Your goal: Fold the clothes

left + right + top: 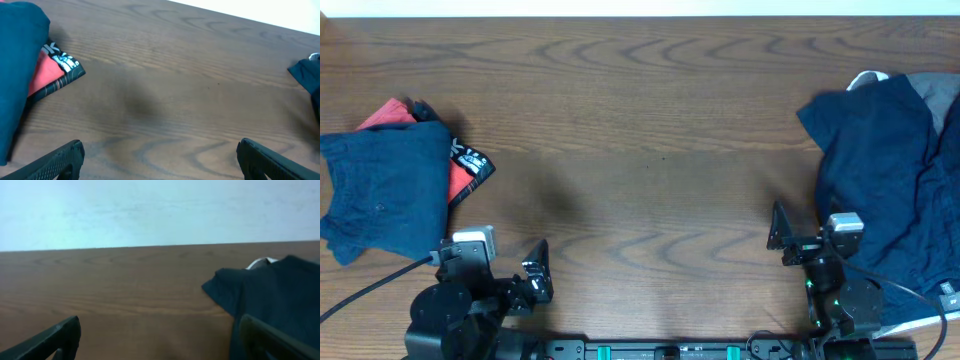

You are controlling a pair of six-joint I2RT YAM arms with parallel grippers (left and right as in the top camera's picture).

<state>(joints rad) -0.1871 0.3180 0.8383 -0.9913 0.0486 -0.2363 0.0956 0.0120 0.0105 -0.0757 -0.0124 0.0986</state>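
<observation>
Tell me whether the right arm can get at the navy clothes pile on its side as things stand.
Probably yes. The open right hand sits right beside the navy clothes pile, with only bare table between; the pile's edge shows close by in the wrist view.

Even, soft light; wrist views blurry.

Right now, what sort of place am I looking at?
Likely a robot lab workbench: a wooden table, a left arm and right arm mounted at its near edge, a left pile and right pile of clothes, and a plain pale wall behind.
</observation>
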